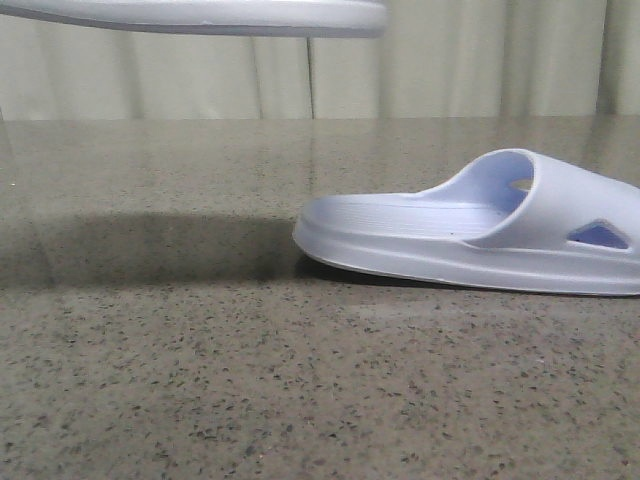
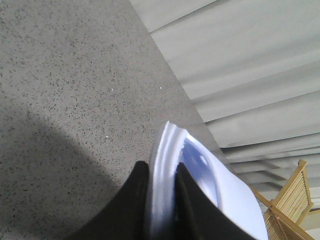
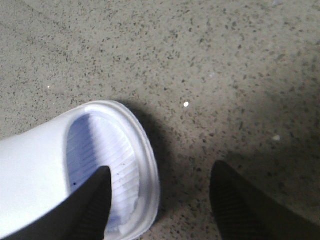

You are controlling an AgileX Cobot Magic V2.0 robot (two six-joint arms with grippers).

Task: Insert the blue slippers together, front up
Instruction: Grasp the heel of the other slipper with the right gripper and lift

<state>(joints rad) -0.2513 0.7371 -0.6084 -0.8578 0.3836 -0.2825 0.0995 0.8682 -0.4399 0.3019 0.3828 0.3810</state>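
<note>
One blue slipper (image 1: 480, 225) lies on the speckled table (image 1: 200, 380); the other slipper (image 1: 200, 17) is raised above it.

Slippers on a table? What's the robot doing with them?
The robot is working with a pair of pale blue slippers. Its left claw is shut on one slipper and holds it up in the air, above the speckled table; in the front view that slipper shows only as a strip along the top edge. The other slipper lies flat on the table, sole down. The right claw hangs open just above its toe end, not gripping it. The two slippers are apart.
</note>
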